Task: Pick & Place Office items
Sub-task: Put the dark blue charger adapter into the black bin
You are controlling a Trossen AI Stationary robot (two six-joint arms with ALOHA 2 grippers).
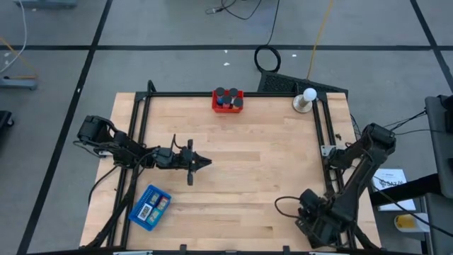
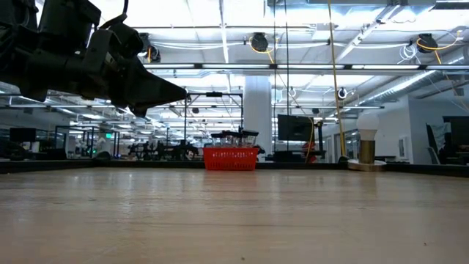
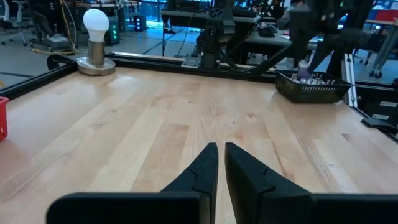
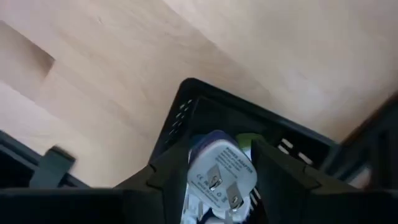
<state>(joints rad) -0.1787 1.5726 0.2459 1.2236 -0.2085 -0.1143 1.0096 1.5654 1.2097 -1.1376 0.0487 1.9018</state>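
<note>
1. Red tray point(image 1: 228, 101) stands at the far edge of the table point(image 1: 241, 177). It holds several black cylinders point(image 1: 226, 93) standing upright, with a little blue among them. These items appear already sorted.

2. Blue tray point(image 1: 149, 207) lies at the near left of the table. It holds small white-labelled pieces point(image 1: 146, 210) and some coloured bits. These also appear placed.

3. Black tray point(image 4: 205, 112) sits at the near right corner, under the right arm. In the left wrist view it shows a pile of small items, too small to tell apart.

4. Right gripper point(image 4: 214, 180) hangs over the black tray, its fingers closed on a white plug adapter point(image 4: 219, 174). Judgement: one item is in hand, either just lifted or about to be set down; which cannot be told.

5. Left gripper point(image 1: 203, 162) hovers above the middle left of the table, fingers nearly together, carrying nothing.

6. No loose items show on the bare table. Judgement: the task is partly done; the black tray's pile remains to be moved.
</note>
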